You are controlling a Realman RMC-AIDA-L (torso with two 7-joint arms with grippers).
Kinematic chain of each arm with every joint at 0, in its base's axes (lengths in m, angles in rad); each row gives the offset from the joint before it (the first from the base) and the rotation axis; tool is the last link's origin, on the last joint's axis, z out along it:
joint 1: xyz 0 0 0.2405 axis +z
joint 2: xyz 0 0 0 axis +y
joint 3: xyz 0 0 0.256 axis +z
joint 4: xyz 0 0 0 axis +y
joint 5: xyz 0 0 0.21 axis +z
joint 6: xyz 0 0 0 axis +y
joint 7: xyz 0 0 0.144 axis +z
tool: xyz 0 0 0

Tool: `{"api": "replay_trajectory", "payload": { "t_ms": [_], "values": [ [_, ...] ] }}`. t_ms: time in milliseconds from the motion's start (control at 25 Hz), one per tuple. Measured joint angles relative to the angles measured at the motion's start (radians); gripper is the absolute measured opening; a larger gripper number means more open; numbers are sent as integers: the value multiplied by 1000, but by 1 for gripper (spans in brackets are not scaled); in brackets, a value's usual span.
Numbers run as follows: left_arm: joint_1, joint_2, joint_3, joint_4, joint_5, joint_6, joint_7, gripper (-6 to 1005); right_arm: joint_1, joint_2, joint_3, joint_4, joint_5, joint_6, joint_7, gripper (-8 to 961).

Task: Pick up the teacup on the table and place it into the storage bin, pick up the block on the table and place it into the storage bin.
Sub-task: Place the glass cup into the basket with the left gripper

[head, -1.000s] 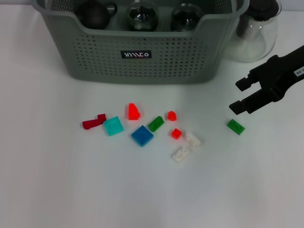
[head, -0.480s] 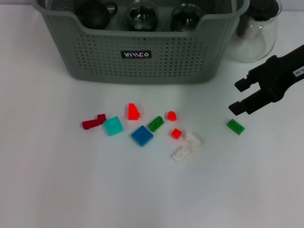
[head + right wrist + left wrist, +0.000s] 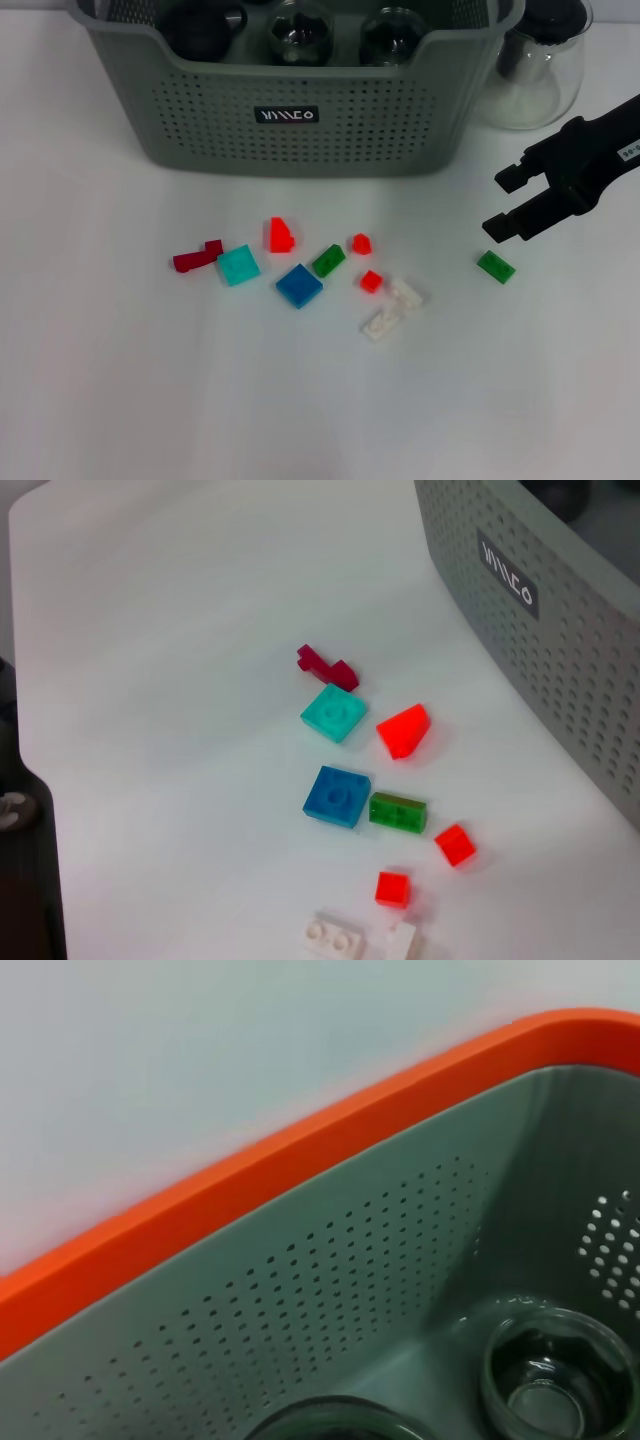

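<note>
The right hand (image 3: 505, 203) hovers over the desk (image 3: 120, 380), fingers spread apart and empty, just above a lone green block (image 3: 496, 267). The storage bin (image 3: 300, 110) stands at the far side and holds three teacups (image 3: 295, 30). A cluster of blocks (image 3: 299, 285) lies on the desk in front of the bin. The left hand is out of sight; its camera looks into the bin.

You had a grey-green storage bin (image 3: 300, 110) dotted with small holes, its black label (image 3: 286, 115) lettered in white. On the white table (image 3: 120, 380) lay dark red (image 3: 197, 258), turquoise (image 3: 239, 265), blue (image 3: 299, 286), green (image 3: 496, 267), red (image 3: 280, 235) and white blocks (image 3: 392, 310). The right gripper (image 3: 507, 204) was black.
</note>
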Motion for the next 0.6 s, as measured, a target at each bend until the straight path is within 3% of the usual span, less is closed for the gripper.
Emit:
{"api": "replay_trajectory", "payload": {
  "t_ms": [600],
  "values": [
    [12,-38,58,-13,32,-53,-8,47,-4,0,-1,-1,0,2,-1,826]
  ]
}}
